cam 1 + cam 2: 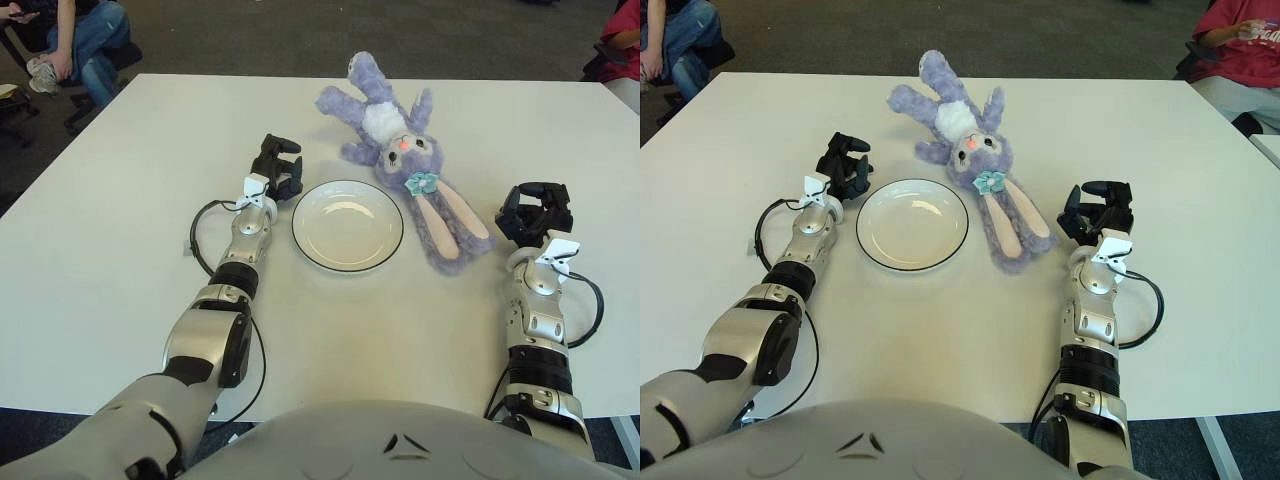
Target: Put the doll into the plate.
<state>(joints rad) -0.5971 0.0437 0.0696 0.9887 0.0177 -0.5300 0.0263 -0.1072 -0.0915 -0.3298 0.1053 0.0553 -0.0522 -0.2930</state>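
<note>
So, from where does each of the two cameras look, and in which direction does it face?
Left eye view: on the head, facing forward and down at the white table; both arms and the grey chest show below.
Right eye view: slightly to the right, same direction; the same arms show, shifted left.
Both share: the purple doll beyond the empty plate, the left hand left of the plate, and the right hand right of the doll's ears, holding nothing.

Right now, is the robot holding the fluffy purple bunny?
No. Neither the left hand nor the right hand holds the fluffy purple bunny.
</note>
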